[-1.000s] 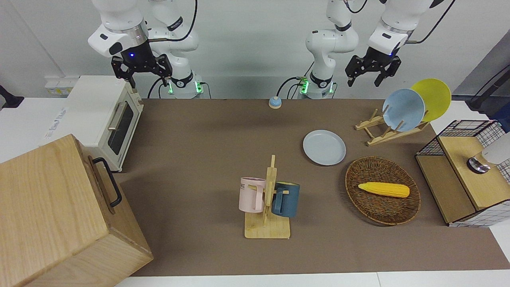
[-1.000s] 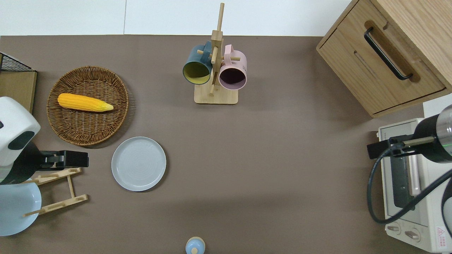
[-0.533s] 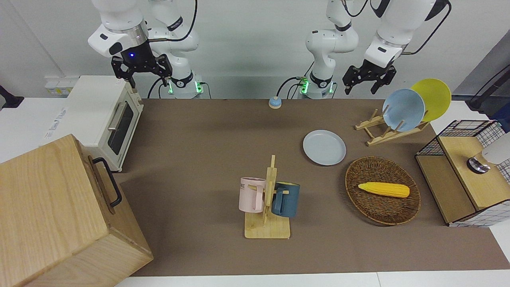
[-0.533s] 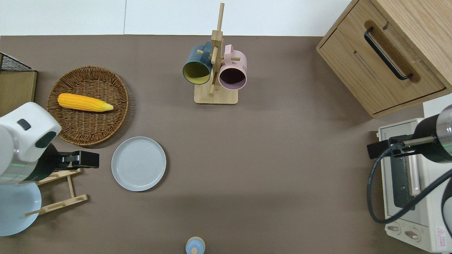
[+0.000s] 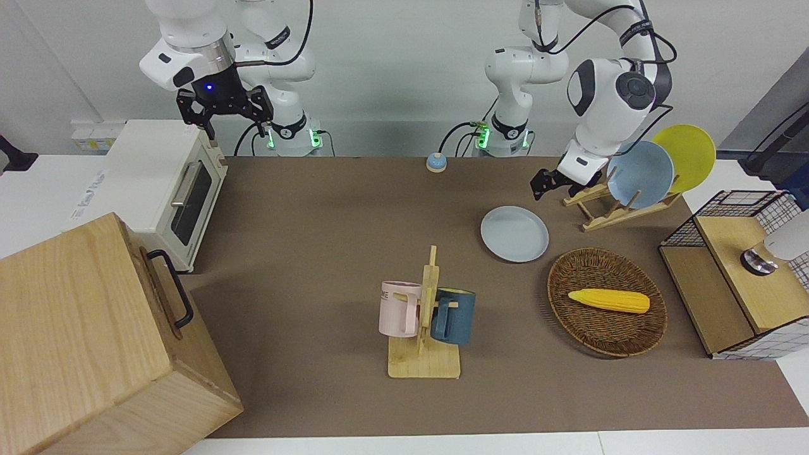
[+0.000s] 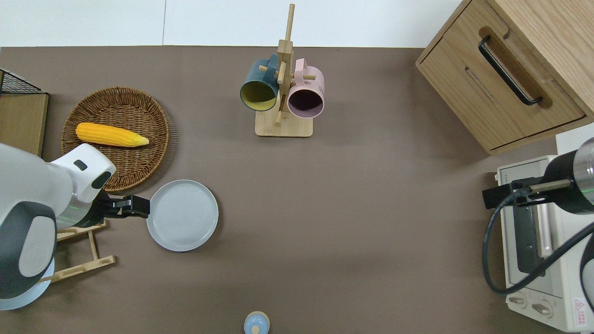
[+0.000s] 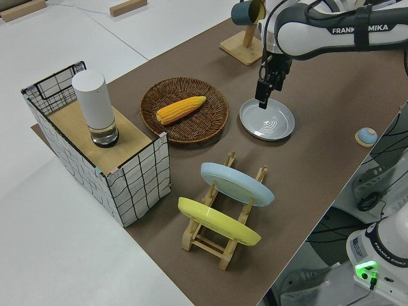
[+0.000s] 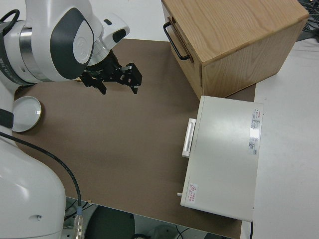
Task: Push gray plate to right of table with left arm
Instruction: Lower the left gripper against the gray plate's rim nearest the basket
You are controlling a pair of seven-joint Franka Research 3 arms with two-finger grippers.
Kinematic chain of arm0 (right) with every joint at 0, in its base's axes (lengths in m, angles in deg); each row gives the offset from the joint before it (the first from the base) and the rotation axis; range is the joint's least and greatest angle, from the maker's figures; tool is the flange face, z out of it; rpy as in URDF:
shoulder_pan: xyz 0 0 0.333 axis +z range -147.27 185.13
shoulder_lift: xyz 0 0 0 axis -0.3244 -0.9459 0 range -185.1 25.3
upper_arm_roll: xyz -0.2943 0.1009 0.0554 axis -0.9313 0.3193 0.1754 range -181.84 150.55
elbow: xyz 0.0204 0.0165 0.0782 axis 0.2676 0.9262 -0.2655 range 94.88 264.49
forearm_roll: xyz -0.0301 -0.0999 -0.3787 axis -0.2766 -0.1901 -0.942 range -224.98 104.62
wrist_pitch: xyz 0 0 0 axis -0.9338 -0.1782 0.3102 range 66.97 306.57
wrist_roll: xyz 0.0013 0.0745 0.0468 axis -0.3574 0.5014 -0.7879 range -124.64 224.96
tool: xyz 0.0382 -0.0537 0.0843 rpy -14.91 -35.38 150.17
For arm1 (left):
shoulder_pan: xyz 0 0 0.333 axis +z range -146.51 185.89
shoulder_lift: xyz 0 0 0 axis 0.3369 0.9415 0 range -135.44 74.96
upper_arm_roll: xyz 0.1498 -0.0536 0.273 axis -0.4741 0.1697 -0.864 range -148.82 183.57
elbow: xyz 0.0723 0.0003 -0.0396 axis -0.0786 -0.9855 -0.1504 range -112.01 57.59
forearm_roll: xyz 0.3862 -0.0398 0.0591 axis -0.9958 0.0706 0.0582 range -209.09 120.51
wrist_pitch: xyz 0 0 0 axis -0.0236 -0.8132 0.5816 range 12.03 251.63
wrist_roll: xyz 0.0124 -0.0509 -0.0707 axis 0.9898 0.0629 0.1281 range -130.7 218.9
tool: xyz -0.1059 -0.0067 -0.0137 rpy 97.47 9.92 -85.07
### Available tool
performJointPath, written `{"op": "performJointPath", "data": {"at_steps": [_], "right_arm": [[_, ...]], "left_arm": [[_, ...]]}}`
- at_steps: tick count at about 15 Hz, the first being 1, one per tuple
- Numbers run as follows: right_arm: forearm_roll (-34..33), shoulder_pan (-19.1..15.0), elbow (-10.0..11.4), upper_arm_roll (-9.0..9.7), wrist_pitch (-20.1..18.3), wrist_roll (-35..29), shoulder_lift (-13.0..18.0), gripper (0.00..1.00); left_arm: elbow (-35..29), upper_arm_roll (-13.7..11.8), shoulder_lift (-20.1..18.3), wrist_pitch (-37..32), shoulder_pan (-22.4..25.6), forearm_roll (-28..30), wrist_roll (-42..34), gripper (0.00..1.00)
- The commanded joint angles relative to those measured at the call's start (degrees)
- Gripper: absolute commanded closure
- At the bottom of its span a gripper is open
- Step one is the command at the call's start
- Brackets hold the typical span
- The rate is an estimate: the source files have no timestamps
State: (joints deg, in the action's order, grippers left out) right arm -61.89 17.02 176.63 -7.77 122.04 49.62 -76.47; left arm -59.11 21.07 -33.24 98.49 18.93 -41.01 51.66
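Approaching: the left arm's black two-finger gripper (image 6: pixel 139 213) hangs at the rim of the round, shallow, pale gray-blue plate (image 6: pixel 182 215), on the side toward the left arm's end; it is not touching the plate.
Fingers: the left gripper's fingers are spread.
Right arm: parked, its black gripper (image 5: pixel 224 110) with fingers spread.
Plate position: flat on the long brown-matted table (image 6: pixel 352 208), just beside the round woven wicker basket (image 6: pixel 139 160) and nearer to the robots than it.
Handling: likely stiff, light and breakable; a low rim gives the fingers an edge to press sideways, no lifting needed.
Surface: matting probably adds some drag, so the plate may turn if pushed off-centre.
Room: open table lies toward the right arm's end; the wooden mug rack (image 6: pixel 283 125) stands farther from the robots, well apart.
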Motion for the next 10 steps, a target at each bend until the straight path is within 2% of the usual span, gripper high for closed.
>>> {"op": "performJointPath", "data": {"at_steps": [1,5,10], "right_arm": [[-0.48,-1.35,-0.02,1.09,-0.82,0.46,0.53,0.005],[-0.57,-1.35,-0.02,1.09,-0.82,0.46,0.53,0.005],[-0.48,-1.35,-0.02,1.09,-0.82,0.46,0.53,0.005]], "left_arm": [[-3.25,0.0,2.99,6.27,0.58,-0.03,-0.27,0.02],[-4.75,-0.09,5.99,10.94,1.02,-0.03,-0.44,0.03],[-6.59,-0.09,6.61,13.04,1.11,-0.03,-0.71,0.05]]}}
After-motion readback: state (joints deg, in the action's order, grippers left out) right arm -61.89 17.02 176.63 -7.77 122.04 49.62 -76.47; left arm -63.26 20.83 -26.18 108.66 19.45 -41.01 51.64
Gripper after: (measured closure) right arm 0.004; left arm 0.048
